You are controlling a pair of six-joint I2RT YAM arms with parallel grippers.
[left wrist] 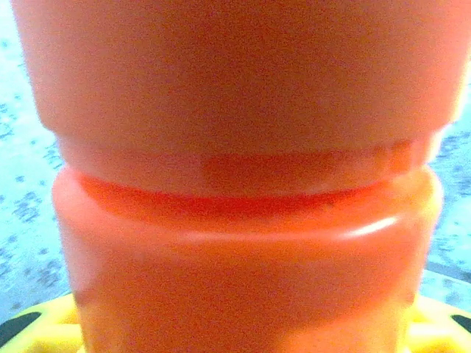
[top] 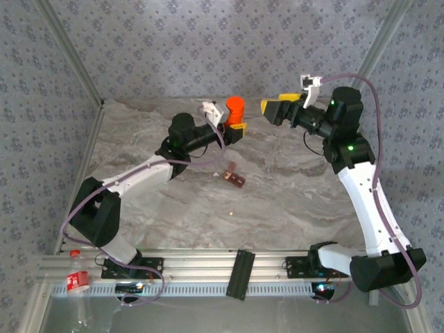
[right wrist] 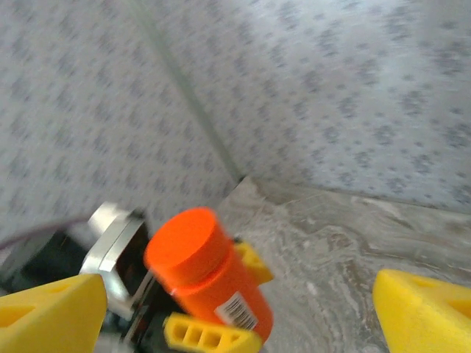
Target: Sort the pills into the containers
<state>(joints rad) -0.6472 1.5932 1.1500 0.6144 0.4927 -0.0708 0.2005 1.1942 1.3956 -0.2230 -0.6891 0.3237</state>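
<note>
The left claw (top: 236,125) pinches the orange bottle (top: 236,108) low on its body and holds it upright near the back of the worktop (top: 305,201). The right claw (top: 272,107) hangs just beside the bottle, spread wide with nothing between its fingers. The cap (right wrist: 182,237) is on the bottle. The containers (top: 234,177), a dark reddish-brown strip, lie on the worktop nearer the arms, apart from the bottle. One pale speck, probably a pill (top: 229,214), lies nearer still. The step in hand looks like opening the bottle. Next, the right claw would need to close squarely round the cap and twist while the left holds firm.
</note>
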